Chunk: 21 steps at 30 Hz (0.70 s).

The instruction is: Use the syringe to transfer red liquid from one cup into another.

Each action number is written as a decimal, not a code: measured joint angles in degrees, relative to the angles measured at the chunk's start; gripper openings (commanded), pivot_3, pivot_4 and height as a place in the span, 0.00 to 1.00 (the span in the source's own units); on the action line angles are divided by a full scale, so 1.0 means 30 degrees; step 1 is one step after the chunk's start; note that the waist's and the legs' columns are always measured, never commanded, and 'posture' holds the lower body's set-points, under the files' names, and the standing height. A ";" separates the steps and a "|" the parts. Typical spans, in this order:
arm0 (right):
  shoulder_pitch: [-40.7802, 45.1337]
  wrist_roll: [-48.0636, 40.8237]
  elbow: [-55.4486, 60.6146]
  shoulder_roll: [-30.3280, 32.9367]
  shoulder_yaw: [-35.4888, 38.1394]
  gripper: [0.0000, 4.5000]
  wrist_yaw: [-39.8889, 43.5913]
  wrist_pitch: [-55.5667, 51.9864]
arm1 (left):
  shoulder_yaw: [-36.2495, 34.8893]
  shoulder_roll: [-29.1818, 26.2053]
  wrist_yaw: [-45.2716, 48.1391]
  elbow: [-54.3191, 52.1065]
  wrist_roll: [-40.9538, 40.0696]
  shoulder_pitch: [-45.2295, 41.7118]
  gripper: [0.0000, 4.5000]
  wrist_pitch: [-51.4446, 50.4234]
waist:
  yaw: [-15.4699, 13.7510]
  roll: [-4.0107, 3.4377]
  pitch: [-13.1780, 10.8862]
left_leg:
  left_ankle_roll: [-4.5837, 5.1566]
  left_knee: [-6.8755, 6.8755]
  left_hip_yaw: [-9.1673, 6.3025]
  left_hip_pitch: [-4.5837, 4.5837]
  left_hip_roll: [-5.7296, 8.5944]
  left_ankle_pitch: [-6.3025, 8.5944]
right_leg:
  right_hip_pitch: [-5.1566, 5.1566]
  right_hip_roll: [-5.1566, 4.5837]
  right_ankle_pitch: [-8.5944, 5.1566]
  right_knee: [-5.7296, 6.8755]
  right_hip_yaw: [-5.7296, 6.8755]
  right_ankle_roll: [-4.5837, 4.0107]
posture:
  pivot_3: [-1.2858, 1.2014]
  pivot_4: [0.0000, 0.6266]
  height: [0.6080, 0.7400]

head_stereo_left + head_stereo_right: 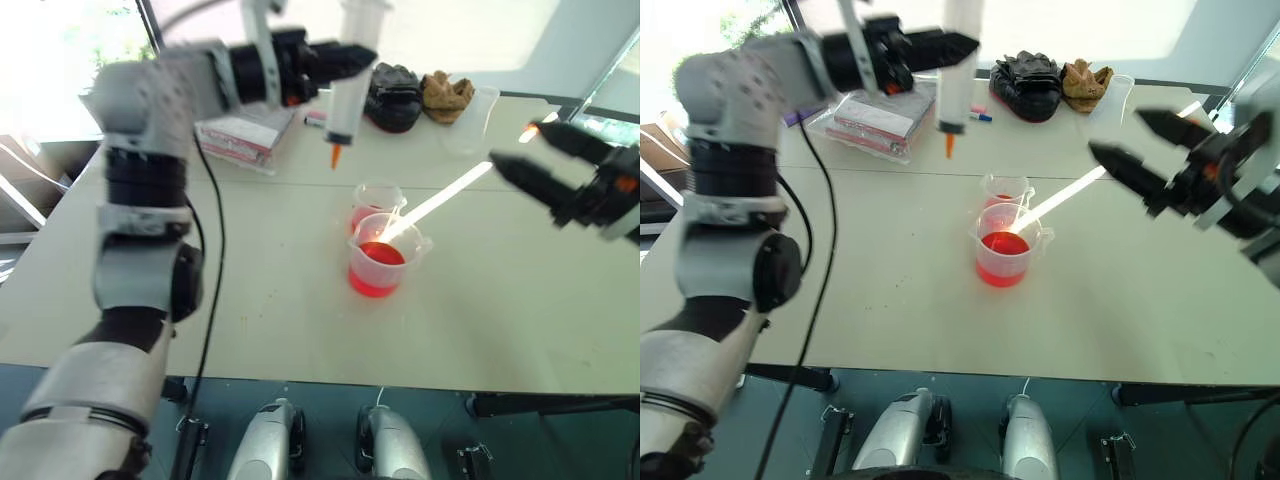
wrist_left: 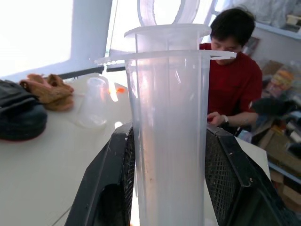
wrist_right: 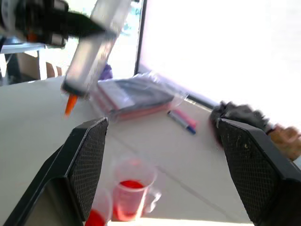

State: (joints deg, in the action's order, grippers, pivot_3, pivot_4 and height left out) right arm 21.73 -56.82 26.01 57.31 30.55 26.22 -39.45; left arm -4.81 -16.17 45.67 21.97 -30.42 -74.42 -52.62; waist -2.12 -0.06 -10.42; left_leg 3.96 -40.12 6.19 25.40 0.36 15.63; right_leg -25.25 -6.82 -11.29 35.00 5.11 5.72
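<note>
My left gripper (image 1: 345, 58) is shut on the syringe (image 1: 350, 85), its fingers (image 2: 113, 179) clamping the clear barrel (image 2: 169, 141). The syringe hangs upright above the table, orange nozzle (image 1: 336, 155) pointing down, behind and to the left of the cups. The larger cup (image 1: 380, 255) stands mid-table holding red liquid (image 1: 378, 265). The smaller cup (image 1: 376, 203) touches it from behind and holds a little red. My right gripper (image 1: 515, 145) hovers open at the right, above the table. Between its fingers (image 3: 87, 155) the smaller cup shows.
A plastic bag of packets (image 1: 245, 135), marker pens (image 1: 980, 113), black gloves (image 1: 393, 95), brown gloves (image 1: 447, 95) and a clear tumbler (image 1: 470, 120) lie along the table's far side. A person in a red shirt (image 2: 230, 80) sits beyond the table.
</note>
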 measured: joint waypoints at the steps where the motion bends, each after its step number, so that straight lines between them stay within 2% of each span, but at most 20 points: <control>1: 0.0527 0.0771 -0.0352 0.0013 -0.0466 0.86 0.0001 0.0396 | 0.0238 0.0397 0.0018 -0.0485 0.0060 0.0694 0.35 0.0612 | 0.0061 0.0006 -0.0004 | 0.0000 -0.0004 0.0007 -0.0001 0.0000 -0.0001 | -0.0004 0.0002 0.0010 0.0004 -0.0011 0.0013 | 0.52 0.24 1.00; 7: 0.3050 0.4354 -0.1310 0.0030 -0.2845 0.86 0.0302 0.2309 | 0.2277 0.2101 0.0496 -0.3174 0.1196 0.3487 0.35 0.5047 | 0.0091 0.0001 -0.0001 | -0.0090 0.0005 0.0043 -0.0005 -0.0005 -0.0056 | -0.0029 0.0012 0.0027 0.0041 -0.0034 0.0041 | 0.52 0.24 1.00; 14: 0.5203 0.5977 -0.1292 0.0025 -0.4633 0.86 0.1332 0.2828 | 0.2550 0.2593 0.0095 -0.4047 0.1357 0.4886 0.35 0.6089 | -0.0016 -0.0002 0.0000 | 0.0024 -0.0004 0.0044 -0.0002 -0.0004 0.0008 | -0.0023 0.0009 0.0027 0.0035 -0.0031 0.0041 | 0.52 0.24 1.00; 21: 0.5978 0.7102 -0.1244 -0.0035 -0.5980 0.86 0.2371 0.3028 | 0.3469 0.3167 0.0117 -0.4531 0.1641 0.6218 0.35 0.6508 | -0.0021 -0.0002 0.0000 | 0.0024 -0.0008 0.0045 -0.0001 -0.0002 0.0008 | -0.0016 0.0008 0.0026 0.0029 -0.0028 0.0040 | 0.52 0.24 1.00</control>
State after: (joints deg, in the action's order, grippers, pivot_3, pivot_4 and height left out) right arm 39.67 -35.52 22.28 57.21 12.61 33.34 -30.36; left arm 5.60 -6.66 46.02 8.38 -25.49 -55.77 -33.10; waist -2.18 -0.06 -10.41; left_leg 4.03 -40.14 6.32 25.40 0.36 15.65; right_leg -25.29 -6.80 -11.21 35.08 5.02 5.84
